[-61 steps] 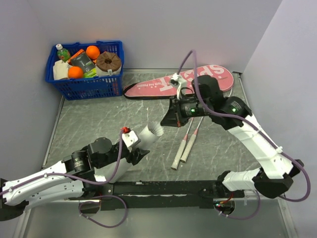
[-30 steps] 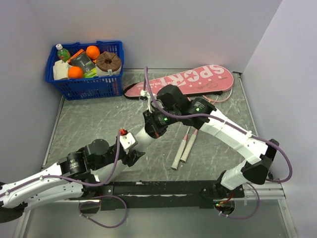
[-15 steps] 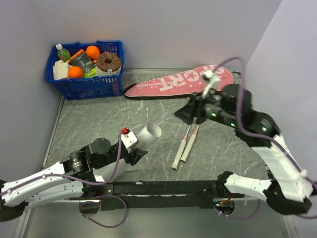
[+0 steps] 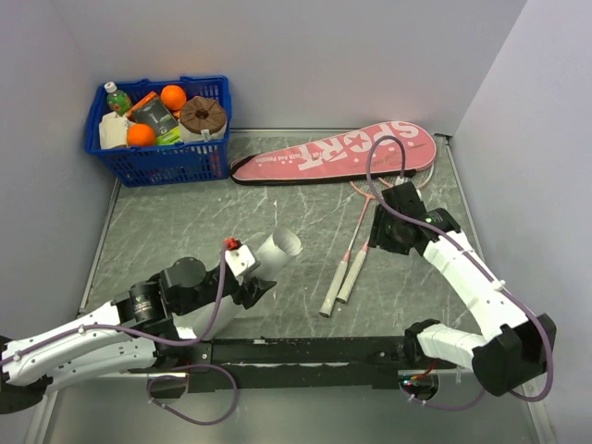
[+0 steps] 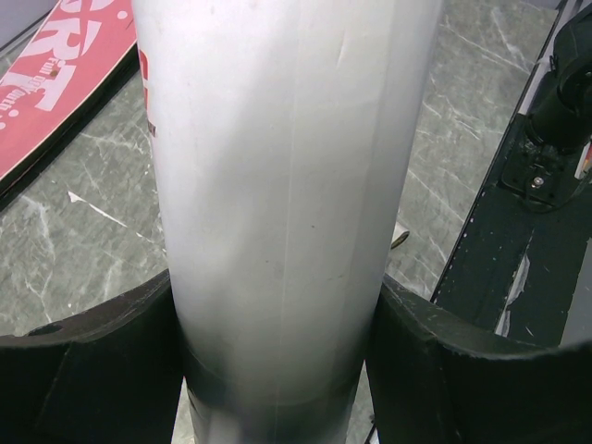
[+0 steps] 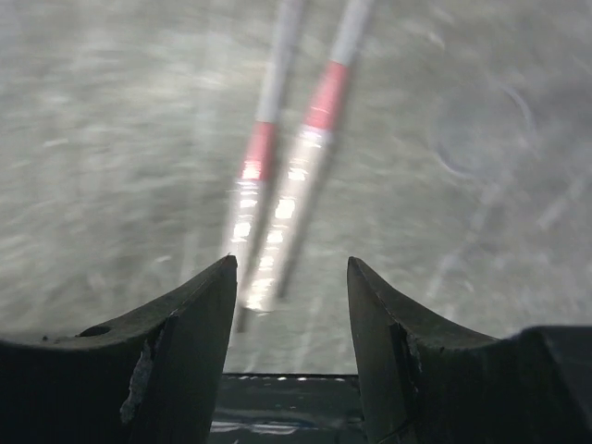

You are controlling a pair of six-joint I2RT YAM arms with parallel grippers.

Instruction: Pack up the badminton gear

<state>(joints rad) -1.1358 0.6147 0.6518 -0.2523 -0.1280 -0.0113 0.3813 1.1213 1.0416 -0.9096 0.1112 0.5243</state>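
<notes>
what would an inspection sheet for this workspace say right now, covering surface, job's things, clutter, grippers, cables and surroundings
surface: grey marbled table, no spills seen
job's things: white tube held tilted; two rackets flat, side by side; pink case along the far edge; shuttlecocks: nothing seen
clutter: blue basket with oranges and a bottle, far left corner
grippers: left gripper shut on the tube; right gripper open, empty, above the racket shafts
cables: purple cable on each arm; the right one arches up near the case
surroundings: plain walls on three sides; black rail at the near edge
</notes>
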